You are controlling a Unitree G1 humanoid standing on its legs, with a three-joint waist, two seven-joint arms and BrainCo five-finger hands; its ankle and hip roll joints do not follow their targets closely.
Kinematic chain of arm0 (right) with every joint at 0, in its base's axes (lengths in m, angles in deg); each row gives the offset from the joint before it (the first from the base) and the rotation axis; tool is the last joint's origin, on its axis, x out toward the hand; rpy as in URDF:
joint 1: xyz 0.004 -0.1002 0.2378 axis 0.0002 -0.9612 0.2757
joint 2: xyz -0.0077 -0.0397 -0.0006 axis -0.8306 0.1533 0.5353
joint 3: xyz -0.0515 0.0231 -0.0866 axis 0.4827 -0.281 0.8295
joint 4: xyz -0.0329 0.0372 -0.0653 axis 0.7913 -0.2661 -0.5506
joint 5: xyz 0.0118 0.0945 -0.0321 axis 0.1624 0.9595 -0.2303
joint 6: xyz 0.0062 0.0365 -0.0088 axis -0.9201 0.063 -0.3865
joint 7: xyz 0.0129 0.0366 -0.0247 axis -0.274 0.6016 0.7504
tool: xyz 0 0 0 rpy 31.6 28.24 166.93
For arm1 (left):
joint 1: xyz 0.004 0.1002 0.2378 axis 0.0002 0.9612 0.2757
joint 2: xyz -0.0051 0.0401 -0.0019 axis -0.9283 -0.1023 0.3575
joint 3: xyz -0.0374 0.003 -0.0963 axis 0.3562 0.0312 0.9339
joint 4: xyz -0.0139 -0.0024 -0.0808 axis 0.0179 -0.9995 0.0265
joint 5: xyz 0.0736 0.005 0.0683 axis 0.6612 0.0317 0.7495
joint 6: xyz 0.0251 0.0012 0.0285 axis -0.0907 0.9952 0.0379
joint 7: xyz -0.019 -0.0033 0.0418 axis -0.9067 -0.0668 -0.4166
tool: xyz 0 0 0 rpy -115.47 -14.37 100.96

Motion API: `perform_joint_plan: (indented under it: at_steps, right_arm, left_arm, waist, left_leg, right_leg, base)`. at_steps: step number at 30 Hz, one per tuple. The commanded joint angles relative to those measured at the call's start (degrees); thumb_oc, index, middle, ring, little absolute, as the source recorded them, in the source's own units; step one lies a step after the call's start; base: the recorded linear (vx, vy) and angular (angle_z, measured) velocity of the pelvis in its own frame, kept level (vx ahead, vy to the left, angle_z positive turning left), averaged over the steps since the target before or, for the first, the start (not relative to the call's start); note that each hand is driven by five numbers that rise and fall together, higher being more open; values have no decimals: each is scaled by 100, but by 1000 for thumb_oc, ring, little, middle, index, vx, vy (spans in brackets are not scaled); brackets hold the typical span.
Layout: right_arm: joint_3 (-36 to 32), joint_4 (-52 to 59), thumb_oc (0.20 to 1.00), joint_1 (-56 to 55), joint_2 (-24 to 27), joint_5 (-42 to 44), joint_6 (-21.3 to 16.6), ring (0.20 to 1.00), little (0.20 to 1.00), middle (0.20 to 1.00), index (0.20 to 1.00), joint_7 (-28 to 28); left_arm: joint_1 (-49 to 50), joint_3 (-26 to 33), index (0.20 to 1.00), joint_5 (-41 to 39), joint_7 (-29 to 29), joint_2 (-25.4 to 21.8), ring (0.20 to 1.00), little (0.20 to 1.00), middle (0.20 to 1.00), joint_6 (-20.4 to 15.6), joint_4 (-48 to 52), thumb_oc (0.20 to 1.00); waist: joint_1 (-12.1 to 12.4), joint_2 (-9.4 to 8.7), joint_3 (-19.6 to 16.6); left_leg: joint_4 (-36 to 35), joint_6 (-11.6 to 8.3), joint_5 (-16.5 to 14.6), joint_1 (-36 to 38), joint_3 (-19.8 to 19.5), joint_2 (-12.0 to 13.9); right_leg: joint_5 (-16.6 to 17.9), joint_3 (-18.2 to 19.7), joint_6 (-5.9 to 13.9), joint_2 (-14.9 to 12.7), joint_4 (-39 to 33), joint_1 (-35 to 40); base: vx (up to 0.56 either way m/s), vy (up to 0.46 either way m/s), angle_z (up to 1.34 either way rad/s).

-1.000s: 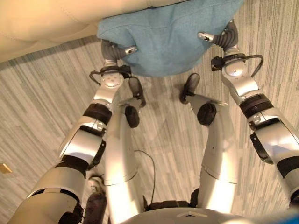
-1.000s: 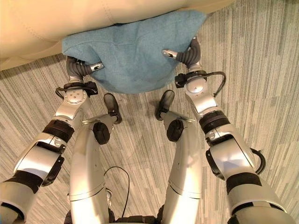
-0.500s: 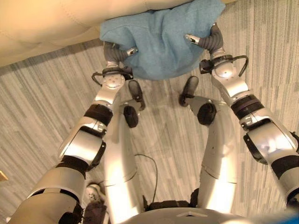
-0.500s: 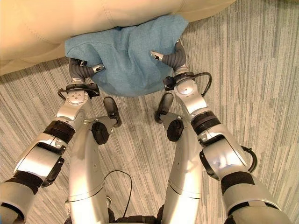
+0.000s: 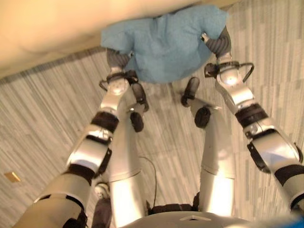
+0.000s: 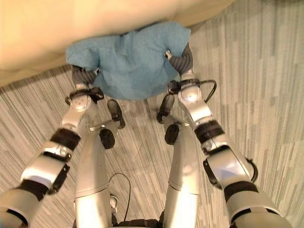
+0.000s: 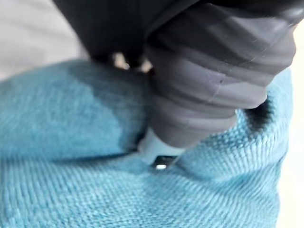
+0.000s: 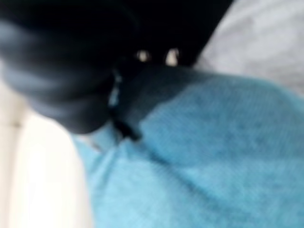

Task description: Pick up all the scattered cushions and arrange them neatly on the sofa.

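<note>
Two robot hands flank one blue cushion (image 5: 166,45) at 12 o'clock, against the cream sofa (image 5: 57,23) (floor (image 5: 42,123) below): left robot hand (image 5: 118,58), right robot hand (image 5: 219,43). Wrist views: fingers buried in fabric; grip unreadable.

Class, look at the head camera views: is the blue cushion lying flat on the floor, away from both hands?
No: the blue cushion is held between the left hand and right hand against the sofa.

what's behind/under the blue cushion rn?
Behind the blue cushion sits the cream sofa. Left hand and right hand grip its sides; their fingers are buried in the fabric.
</note>
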Motion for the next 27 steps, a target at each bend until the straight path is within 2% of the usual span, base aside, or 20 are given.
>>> perform_joint_plan:
  at_steps: [1,4,6,7,8,9,10,11,12,13,14,16,18,19,23,27]
  right_arm:
    - [233,931,200,-354,-467,-592,-635,200,200,200,200,128]
    - [197,1107,200,-668,-433,-686,-633,200,200,200,200,184]
    - [88,1322,200,-1131,-391,-747,-628,200,200,200,200,271]
    - [87,1335,200,-1154,-392,-750,-623,200,200,200,200,272]
    - [74,1447,200,-1355,-404,-721,-633,200,200,200,200,349]
    - [23,1586,200,-1726,-422,-756,-628,200,200,200,200,410]
    - [6,1672,200,-1901,-423,-761,-633,200,200,200,200,464]
    - [11,1674,200,-1916,-424,-761,-630,200,200,200,200,466]
    - [-24,1798,200,-2106,-426,-809,-624,200,200,200,200,489]
    - [-23,1866,200,-2252,-439,-828,-629,200,200,200,200,552]
    - [-71,2035,200,-2541,-397,-880,-615,200,200,200,200,639]
    - [-96,2096,200,-2678,-344,-925,-631,200,200,200,200,688]
    - [-199,2317,200,-3065,-230,-1014,-591,200,200,200,200,795]
    - [-200,2320,200,-3068,-230,-1015,-589,200,200,200,200,795]
    - [-442,2670,200,-3653,-103,-1150,-517,200,200,200,200,900]
    - [-632,2909,200,-4049,-21,-1141,-507,200,200,200,200,999]
  left_arm:
    - [277,-312,200,362,-616,373,200,200,200,-613,942,200]
    - [566,-335,200,469,-750,357,200,200,200,-626,1181,200]
    - [1004,-353,200,627,-937,313,200,200,200,-663,1487,200]
    - [1027,-357,200,631,-937,314,200,200,200,-661,1499,200]
    - [1188,-353,200,651,-1001,327,200,200,200,-658,1646,200]
    - [1483,-355,200,688,-1093,335,200,200,200,-681,1810,200]
    - [1647,-346,200,721,-1146,330,200,200,200,-681,1881,200]
    - [1663,-347,200,721,-1145,333,200,200,200,-678,1883,200]
    - [1828,-353,200,757,-1221,331,200,200,200,-661,1980,200]
    - [1998,-336,200,845,-1250,312,200,200,200,-656,2057,200]
    - [2333,-283,200,925,-1314,291,200,200,200,-642,2201,200]
    - [2497,-234,200,935,-1340,305,200,200,200,-650,2223,200]
    - [2940,-94,200,848,-1420,292,200,200,200,-617,2338,200]
    - [2942,-95,200,848,-1420,290,200,200,200,-615,2341,200]
    - [3613,52,200,933,-1525,284,200,200,200,-434,2403,200]
    - [4028,151,200,1011,-1699,285,200,200,200,-333,2487,200]
  waist:
    - [-78,255,-1286]
    - [-94,235,-1340]
    - [-116,211,-1447]
    - [-112,205,-1430]
    - [-114,193,-1481]
    - [-119,159,-1555]
    - [-129,134,-1603]
    - [-123,141,-1595]
    - [-123,123,-1614]
    - [-117,111,-1669]
    - [-91,82,-1726]
    - [-80,76,-1772]
    - [-65,77,-1893]
    - [-69,78,-1894]
    - [-20,39,-2117]
    - [-3,-28,-2291]
  left_leg:
    - [-720,-471,287,129,-545,397]
    - [-1005,-512,331,625,-515,417]
    - [-1470,-578,394,1417,-457,492]
    - [-1500,-580,403,1471,-448,492]
    - [-1686,-603,440,1813,-399,491]
    - [-2099,-673,528,2535,-288,470]
    - [-2329,-649,742,2796,-210,441]
    - [-2317,-708,592,2907,-234,451]
    - [-2573,-691,797,3227,-118,423]
    - [-2714,-713,826,3531,-71,405]
    - [-3082,-780,922,4196,55,379]
    - [-3227,-803,965,4491,114,361]
    - [-3690,-891,1106,5336,264,333]
    - [-3720,-887,1134,5343,262,328]
    - [-4204,-988,1299,6299,465,331]
    - [-4252,-983,1254,6587,557,278]
  right_leg:
    - [66,262,1085,212,-495,417]
    - [93,217,1093,228,-807,924]
    - [115,145,1103,199,-1282,1672]
    - [122,144,1103,203,-1307,1721]
    - [136,94,1104,186,-1530,2048]
    - [158,-27,1110,207,-1936,2755]
    - [329,-121,1045,206,-2200,3035]
    - [183,-87,1108,221,-2151,3122]
    - [344,-169,1055,239,-2442,3460]
    - [338,-226,1053,261,-2607,3785]
    - [348,-336,1069,315,-2938,4445]
    - [346,-381,1079,331,-3109,4770]
    - [351,-507,1124,431,-3475,5621]
    - [376,-514,1122,434,-3507,5633]
    - [295,-732,1110,656,-4067,6773]
    - [371,-866,1118,791,-4594,7322]
  base:
    - [-53,-12,7]
    - [-15,-4,0]
    - [37,11,-3]
    - [64,-5,-3]
    - [118,-33,0]
    - [109,-38,2]
    - [139,-27,6]
    - [32,-4,9]
    - [102,1,10]
    - [141,13,4]
    - [170,6,-1]
    - [160,9,-1]
    - [209,25,6]
    - [166,21,15]
    - [145,28,27]
    - [106,20,24]
